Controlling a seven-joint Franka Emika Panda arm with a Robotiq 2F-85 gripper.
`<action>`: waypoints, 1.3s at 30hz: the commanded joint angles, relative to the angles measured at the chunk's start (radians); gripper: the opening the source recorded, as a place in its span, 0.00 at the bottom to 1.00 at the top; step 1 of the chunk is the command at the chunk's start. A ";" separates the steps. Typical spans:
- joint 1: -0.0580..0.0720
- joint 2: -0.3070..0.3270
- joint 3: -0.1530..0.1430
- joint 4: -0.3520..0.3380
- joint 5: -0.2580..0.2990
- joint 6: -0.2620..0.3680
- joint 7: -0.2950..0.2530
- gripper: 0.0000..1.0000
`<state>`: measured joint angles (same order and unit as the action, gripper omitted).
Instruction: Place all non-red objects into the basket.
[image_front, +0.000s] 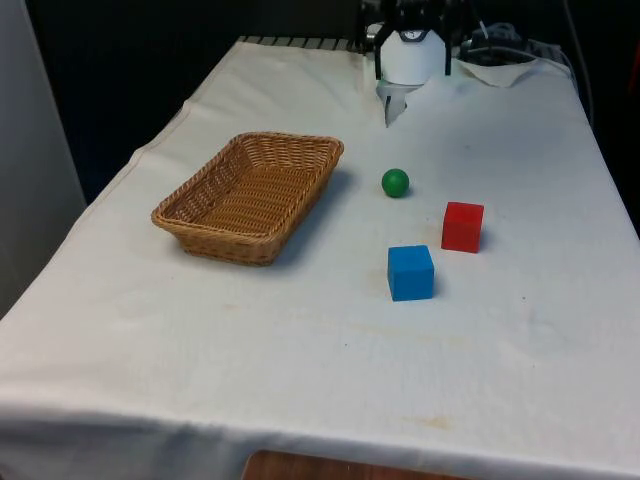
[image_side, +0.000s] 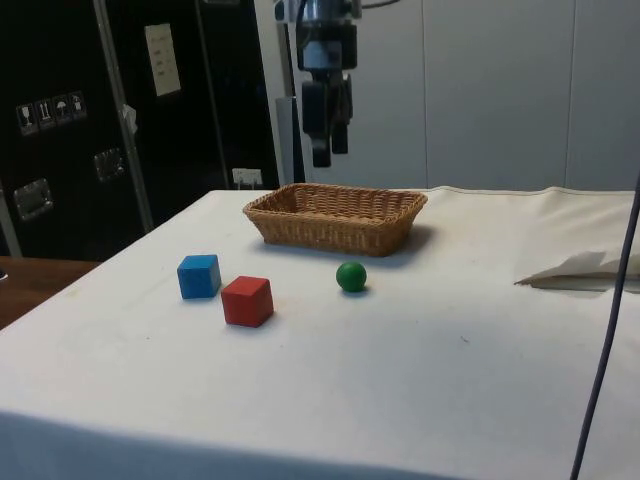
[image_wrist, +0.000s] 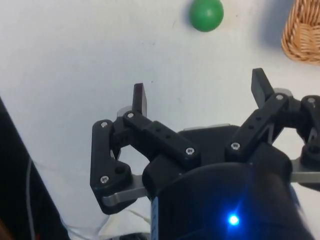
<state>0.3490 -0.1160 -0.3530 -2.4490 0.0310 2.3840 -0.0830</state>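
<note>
Hanging high with jaws spread wide and empty, the black two-finger gripper (image_wrist: 200, 97) seemingly awaited its first pick; the small green ball (image_front: 395, 182) and blue wooden cube (image_front: 410, 272) sat outside the woven wicker basket (image_front: 205, 225), beside a red cube (image_front: 462, 226).

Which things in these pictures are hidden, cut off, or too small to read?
- Basket: in the wrist view the picture's edge cuts it, leaving one corner.
- Basket floor: in the side view the near wall hides it.
- Signs on the dark cabinets: side view, print too small to read.
- Crumpled white material: side view, cut by the picture's edge; what it is cannot be told.
</note>
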 joint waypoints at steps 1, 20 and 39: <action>0.001 0.005 0.002 -0.016 0.001 0.034 -0.002 1.00; 0.002 0.081 0.013 -0.100 0.013 0.218 -0.047 1.00; -0.012 0.225 0.020 -0.131 0.060 0.400 -0.121 1.00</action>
<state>0.3410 0.1140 -0.3430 -2.5720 0.0600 2.7710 -0.1800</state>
